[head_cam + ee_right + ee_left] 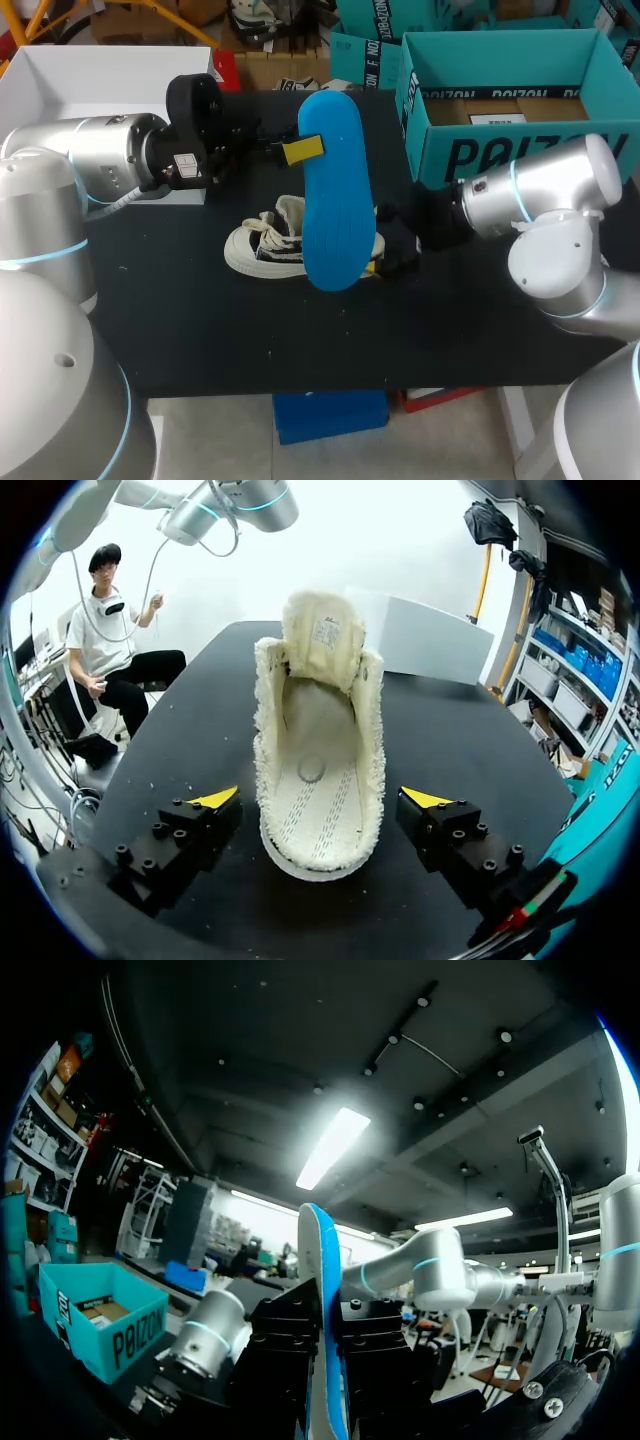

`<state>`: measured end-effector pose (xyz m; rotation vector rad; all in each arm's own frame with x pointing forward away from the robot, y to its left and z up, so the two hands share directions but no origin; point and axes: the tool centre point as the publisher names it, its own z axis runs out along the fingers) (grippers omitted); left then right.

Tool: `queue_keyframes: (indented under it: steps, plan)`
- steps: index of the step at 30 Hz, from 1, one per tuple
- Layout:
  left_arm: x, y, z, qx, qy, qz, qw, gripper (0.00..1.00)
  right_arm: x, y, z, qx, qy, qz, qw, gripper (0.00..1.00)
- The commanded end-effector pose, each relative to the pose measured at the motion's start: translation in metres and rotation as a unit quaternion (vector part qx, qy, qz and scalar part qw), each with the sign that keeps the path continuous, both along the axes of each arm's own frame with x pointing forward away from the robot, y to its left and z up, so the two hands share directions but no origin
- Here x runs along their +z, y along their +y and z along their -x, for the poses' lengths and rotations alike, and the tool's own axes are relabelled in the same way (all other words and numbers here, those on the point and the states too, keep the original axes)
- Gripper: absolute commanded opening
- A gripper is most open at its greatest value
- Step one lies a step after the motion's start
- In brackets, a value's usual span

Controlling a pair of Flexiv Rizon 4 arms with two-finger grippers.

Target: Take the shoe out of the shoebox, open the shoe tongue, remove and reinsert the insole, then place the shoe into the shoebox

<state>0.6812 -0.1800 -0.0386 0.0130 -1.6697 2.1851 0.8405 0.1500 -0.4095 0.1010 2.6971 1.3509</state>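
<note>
Horizontal left tool (pixel 290 150) tight on the upright blue insole (pixel 335 200); low right tool (pixel 320 798) wide astride the shoe (pixel 318 710).

Insole (pixel 333 200): bright blue, fine ribbed pattern. Shoe (pixel 262 248): cream w/ black side panel; lining cream & fleecy, faint line print on footbed. Counter (pixel 200 320): black. Shoebox (pixel 500 150): teal, black lettering, black inner band. Left end effector (pixel 300 150) & right end effector (pixel 320 798): black, yellow tips.
</note>
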Motion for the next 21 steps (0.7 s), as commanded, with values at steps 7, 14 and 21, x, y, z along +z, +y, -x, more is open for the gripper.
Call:
queue_keyframes:
  steps: [7,14,21]
  plan:
    - [-0.001,-0.001,0.001,0.002,0.000,0.001,1.000,0.00,0.011,-0.006,-0.006,0.005,-0.006,0.021,1.000,1.00]
    - [-0.001,-0.001,0.001,0.002,0.000,0.001,1.000,0.00,0.031,-0.014,-0.016,0.023,-0.002,0.087,0.996,1.00]
    - [-0.001,-0.001,0.001,0.002,0.000,0.001,1.000,0.00,0.050,-0.021,-0.029,0.032,0.006,0.148,0.988,1.00]
